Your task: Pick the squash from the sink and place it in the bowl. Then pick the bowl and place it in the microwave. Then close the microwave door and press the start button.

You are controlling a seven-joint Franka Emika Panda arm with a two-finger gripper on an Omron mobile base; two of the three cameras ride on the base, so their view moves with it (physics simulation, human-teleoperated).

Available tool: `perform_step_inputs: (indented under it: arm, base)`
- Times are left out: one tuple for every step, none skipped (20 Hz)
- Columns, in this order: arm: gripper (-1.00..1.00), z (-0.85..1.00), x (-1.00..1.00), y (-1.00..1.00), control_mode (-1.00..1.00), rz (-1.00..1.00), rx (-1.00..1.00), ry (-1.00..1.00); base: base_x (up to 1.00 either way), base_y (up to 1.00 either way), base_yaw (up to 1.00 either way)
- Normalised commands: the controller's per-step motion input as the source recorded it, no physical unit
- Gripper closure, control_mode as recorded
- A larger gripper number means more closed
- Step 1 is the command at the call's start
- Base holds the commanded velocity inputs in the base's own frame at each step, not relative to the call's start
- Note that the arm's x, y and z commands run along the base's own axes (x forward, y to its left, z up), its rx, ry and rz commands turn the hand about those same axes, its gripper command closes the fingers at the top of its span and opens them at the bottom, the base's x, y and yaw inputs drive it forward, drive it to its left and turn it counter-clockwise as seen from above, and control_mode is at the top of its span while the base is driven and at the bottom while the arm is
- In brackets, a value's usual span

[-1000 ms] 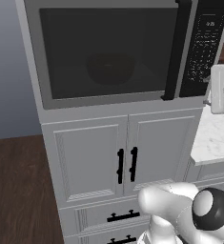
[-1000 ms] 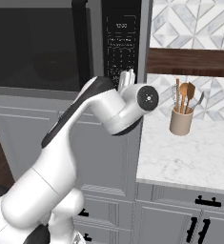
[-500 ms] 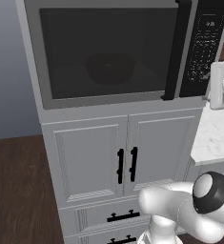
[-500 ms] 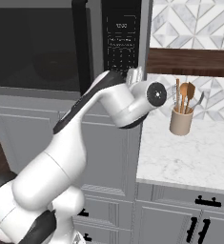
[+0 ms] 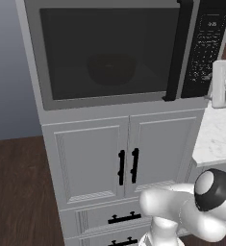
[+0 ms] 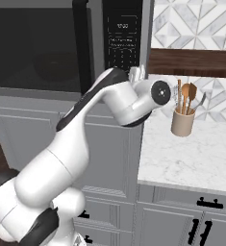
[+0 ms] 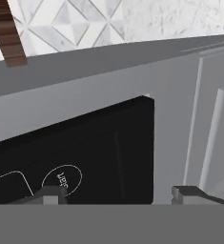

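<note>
Hand view: hand [image 7: 118,193] (fingers apart) faces upright control panel [image 7: 70,162].

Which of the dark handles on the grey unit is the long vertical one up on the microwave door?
The tall dark bar along the right edge of the grey microwave door's tinted window. The two short black cabinet pulls sit lower, side by side, and the drawer pulls lie horizontal.

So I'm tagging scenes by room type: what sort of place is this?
A kitchen, rendered: a built-in microwave above grey cabinets, a marble counter and a utensil holder.
</note>
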Motion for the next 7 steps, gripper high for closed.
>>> perform_step_inputs:
  arm:
    - [-1.00,-0.33,0.11,0.00,-1.00,0.00,0.02,0.00]
    - [-1.00,-0.34,0.09,0.00,-1.00,0.00,0.02,0.00]
    - [-1.00,-0.34,0.05,0.00,-1.00,0.00,0.02,0.00]
    - [-1.00,-0.37,0.04,0.00,-1.00,0.00,0.01,0.00]
    - [-1.00,-0.35,0.06,0.07,-1.00,0.00,0.01,0.00]
    - [-1.00,-0.31,0.05,0.13,-1.00,0.00,0.01,0.00]
    - [-1.00,-0.26,0.05,0.20,-1.00,0.00,0.00,0.00]
  base:
    - [0.00,0.00,0.00]
    - [0.00,0.00,0.00]
    - [0.00,0.00,0.00]
    - [0.00,0.00,0.00]
    - [0.00,0.00,0.00]
    - [0.00,0.00,0.00]
    - [0.00,0.00,0.00]
